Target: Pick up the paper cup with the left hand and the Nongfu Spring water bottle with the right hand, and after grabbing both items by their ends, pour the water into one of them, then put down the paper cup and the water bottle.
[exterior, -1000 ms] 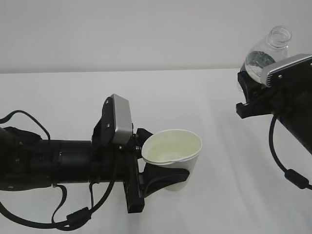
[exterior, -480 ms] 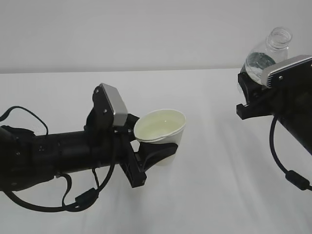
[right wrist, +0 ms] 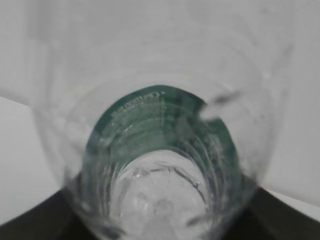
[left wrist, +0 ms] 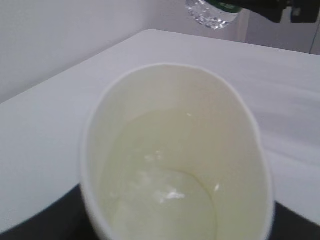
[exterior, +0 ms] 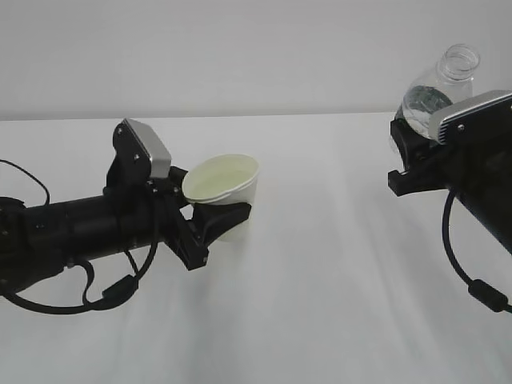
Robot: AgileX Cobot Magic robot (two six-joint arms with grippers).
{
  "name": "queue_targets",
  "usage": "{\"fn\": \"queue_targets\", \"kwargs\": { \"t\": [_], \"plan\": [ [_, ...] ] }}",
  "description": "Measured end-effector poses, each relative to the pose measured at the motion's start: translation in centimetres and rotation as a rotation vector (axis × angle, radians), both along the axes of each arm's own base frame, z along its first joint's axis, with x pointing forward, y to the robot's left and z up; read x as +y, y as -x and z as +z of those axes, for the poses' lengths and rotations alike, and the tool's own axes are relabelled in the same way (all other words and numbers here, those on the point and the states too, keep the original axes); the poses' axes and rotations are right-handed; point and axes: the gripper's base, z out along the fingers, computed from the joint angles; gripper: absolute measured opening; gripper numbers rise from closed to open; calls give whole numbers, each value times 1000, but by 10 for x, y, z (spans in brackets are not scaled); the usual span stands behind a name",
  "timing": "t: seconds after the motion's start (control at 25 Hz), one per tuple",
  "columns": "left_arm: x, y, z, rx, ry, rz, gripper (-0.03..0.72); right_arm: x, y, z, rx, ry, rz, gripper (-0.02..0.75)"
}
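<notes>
Exterior view: the left arm reaches in low from the left, and its claw (exterior: 210,214) is clamped on the cup (exterior: 224,192), black fingers (exterior: 228,216) wrapped round the lower wall. The cup is held tilted, its mouth turned up and toward the camera, the cream inside showing; whether its base touches the white worktop (exterior: 320,304) cannot be told. On the right, well apart from the cup, the right arm holds the bottle (exterior: 436,86) high, its claw (exterior: 412,140) closed round the lower body. The bottle leans with its open neck up and to the right, above the grey plate.

Left wrist view: the cup (left wrist: 175,155) fills the frame, seen from above its rim, a shallow pool of water (left wrist: 165,200) in the bottom. The bottle's base (left wrist: 212,11) shows at the top edge, far off.

Right wrist view: the bottle (right wrist: 160,165) is seen lengthwise through its clear wall, the green label ring (right wrist: 150,112) around the middle. Dark claw parts sit at both lower corners.
</notes>
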Motion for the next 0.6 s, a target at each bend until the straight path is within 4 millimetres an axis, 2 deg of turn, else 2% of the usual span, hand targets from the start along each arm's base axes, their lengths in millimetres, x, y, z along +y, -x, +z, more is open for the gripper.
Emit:
{"fn": "queue_targets", "kwargs": {
  "t": [0.6],
  "plan": [
    [45, -28, 3, -2, 38, 198, 414, 0, 0, 0, 0, 0, 0, 447]
  ]
}}
